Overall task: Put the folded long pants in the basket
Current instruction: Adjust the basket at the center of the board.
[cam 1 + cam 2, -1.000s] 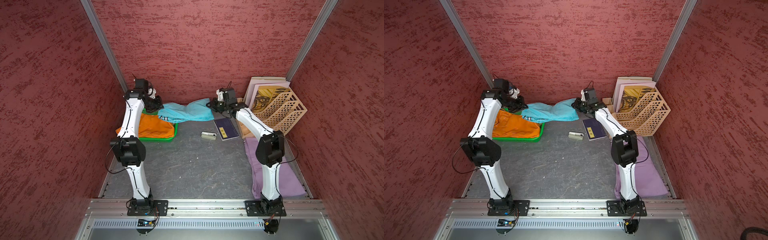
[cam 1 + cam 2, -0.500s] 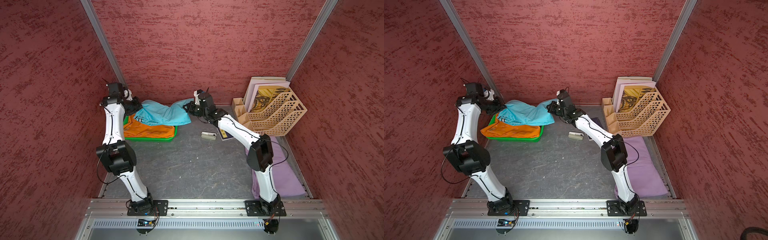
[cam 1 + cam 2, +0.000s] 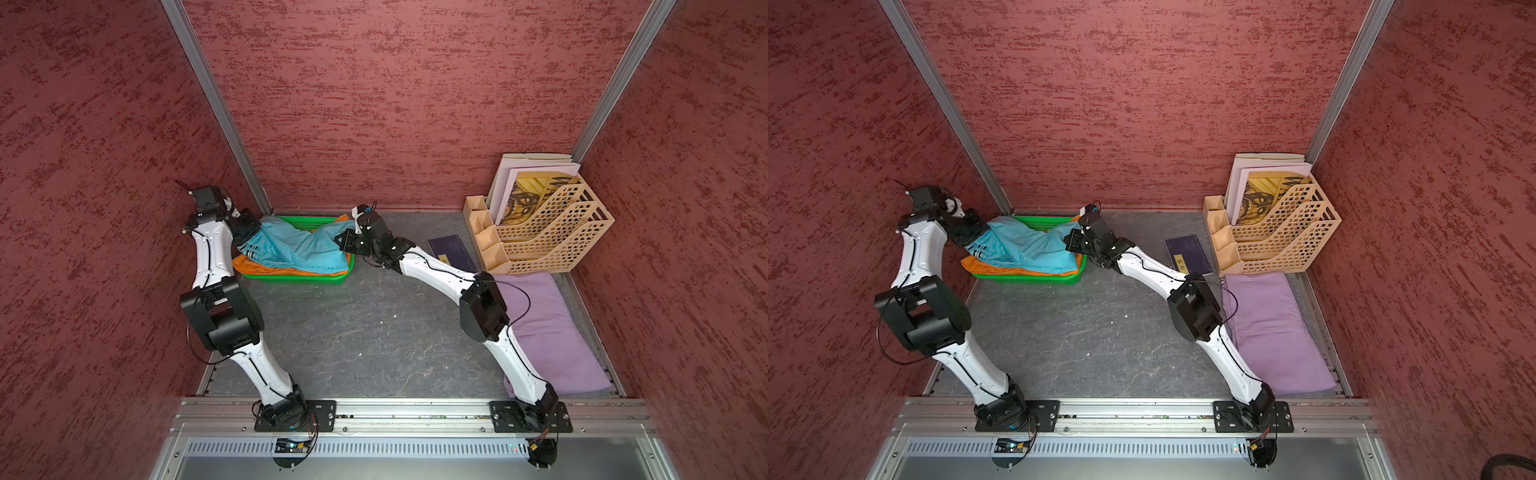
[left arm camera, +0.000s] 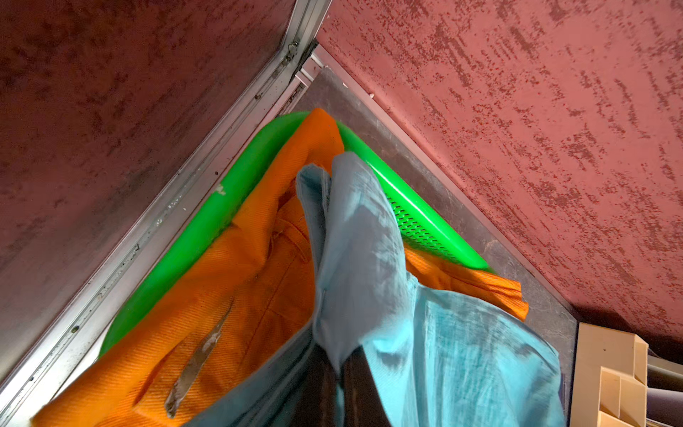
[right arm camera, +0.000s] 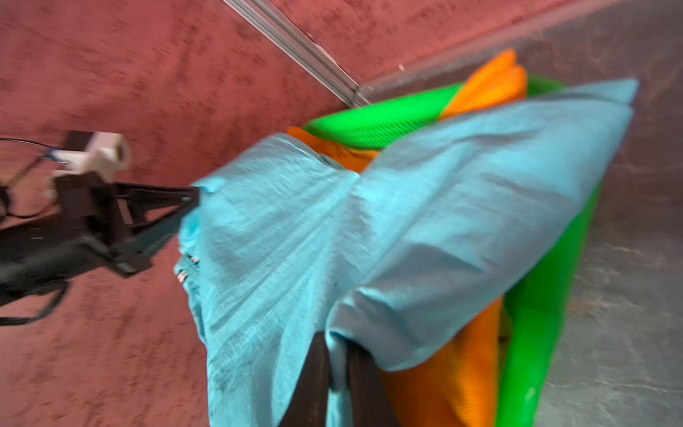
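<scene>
Both arms hold the teal pants [image 3: 299, 245] stretched between them over the basket [image 3: 303, 279], which sits at about 10 o'clock on the surface [image 3: 365, 332], tight in the corner. The left end effector [image 3: 248, 232] is clamped on the cloth's 9 o'clock end and the right end effector [image 3: 344, 242] on its 3 o'clock end. Both wrist views show dark fingers [image 5: 316, 377] pinched together on a bunch of teal fabric. The orange pants [image 3: 253, 266] lie in the basket beneath, spilling over its rim at 9 o'clock and poking past its corner at 1 o'clock.

The teal pants sag in the middle and are bunched rather than flat, so a release from this height would likely let the fold fall open. Their 3 o'clock end hangs at or past the rim, so that end may drape outside onto the surface. If one side lets go first, the other would drag the cloth, and perhaps the light basket or the orange pants with it. The lilac pants [image 3: 548, 328] wait at 4 o'clock, partly under the right arm, where a cable could catch them. No khaki pair shows.
</scene>
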`<state>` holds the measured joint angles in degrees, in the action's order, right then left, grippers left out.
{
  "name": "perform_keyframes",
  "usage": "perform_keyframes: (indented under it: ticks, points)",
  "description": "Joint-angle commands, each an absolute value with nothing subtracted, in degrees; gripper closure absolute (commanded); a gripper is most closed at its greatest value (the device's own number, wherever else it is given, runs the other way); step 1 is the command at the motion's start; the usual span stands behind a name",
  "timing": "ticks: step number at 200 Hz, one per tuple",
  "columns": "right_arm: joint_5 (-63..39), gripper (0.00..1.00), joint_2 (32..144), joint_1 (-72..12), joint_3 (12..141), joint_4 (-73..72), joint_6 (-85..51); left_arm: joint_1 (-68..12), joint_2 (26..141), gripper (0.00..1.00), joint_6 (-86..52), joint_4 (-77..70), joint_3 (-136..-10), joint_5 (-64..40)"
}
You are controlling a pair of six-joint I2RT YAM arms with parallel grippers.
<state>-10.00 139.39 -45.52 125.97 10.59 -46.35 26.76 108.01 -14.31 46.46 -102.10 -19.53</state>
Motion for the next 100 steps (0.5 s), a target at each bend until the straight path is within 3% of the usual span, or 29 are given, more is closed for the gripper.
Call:
perform_keyframes:
  ticks: [1, 61, 100]
  points:
    - [-10.02, 1.00, 139.56, -44.26, 123.12, 10.24, -46.79, 26.30, 107.98, 1.00, -14.59, 41.47, -99.32, -19.95]
    - [-12.79, 1.00, 132.40, -40.67, 99.81, 2.00, -48.45, 24.19, 104.00, 1.00, -14.61, 40.95, -93.37, -21.07]
    - [-13.98, 1.00, 122.90, -37.29, 87.22, 0.03, -45.67, 17.84, 97.90, 1.00, -14.38, 42.49, -87.84, -21.80]
